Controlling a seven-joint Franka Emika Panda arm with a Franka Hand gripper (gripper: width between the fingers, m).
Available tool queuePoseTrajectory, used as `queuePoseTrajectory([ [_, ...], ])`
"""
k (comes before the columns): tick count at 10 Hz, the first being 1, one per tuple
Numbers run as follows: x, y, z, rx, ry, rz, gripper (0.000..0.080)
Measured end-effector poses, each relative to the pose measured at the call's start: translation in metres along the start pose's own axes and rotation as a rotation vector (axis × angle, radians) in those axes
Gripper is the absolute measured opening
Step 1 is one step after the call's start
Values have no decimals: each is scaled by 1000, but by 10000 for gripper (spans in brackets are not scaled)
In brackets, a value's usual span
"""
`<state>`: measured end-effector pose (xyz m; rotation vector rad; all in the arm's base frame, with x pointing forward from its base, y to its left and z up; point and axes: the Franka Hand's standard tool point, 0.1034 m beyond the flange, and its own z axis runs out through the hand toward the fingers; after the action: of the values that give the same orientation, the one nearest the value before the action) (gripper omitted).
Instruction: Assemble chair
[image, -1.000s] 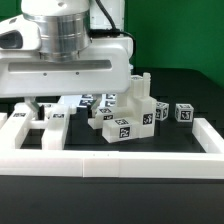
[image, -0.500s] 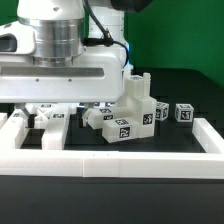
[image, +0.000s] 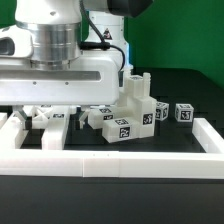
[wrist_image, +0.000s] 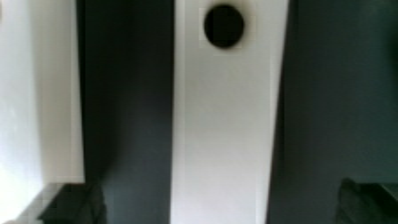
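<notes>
Chair parts are matte white blocks with black-and-white tags. In the exterior view, a joined cluster with an upright post stands at mid-table, and a long bar lies at the exterior view's left. My gripper hangs low over that left part, its fingertips showing below the hand. The wrist view shows a long white bar with a dark round hole running between my open gripper. The dark fingertips stand well clear on either side of the bar.
A low white border wall runs along the front and both sides. Two small tagged blocks sit at the exterior view's right of the cluster. Another white piece lies beside the bar in the wrist view.
The hand has come down a little over the left bar. The jaws have stayed wide and the parts have not moved.
</notes>
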<state>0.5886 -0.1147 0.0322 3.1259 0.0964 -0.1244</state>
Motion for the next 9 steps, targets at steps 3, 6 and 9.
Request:
queuePoseTrajectory([
  [3, -9, -3, 11, 5, -22, 9, 649],
  [6, -9, -4, 24, -7, -16, 3, 649],
  [9, -11, -3, 27, -7, -20, 4, 636],
])
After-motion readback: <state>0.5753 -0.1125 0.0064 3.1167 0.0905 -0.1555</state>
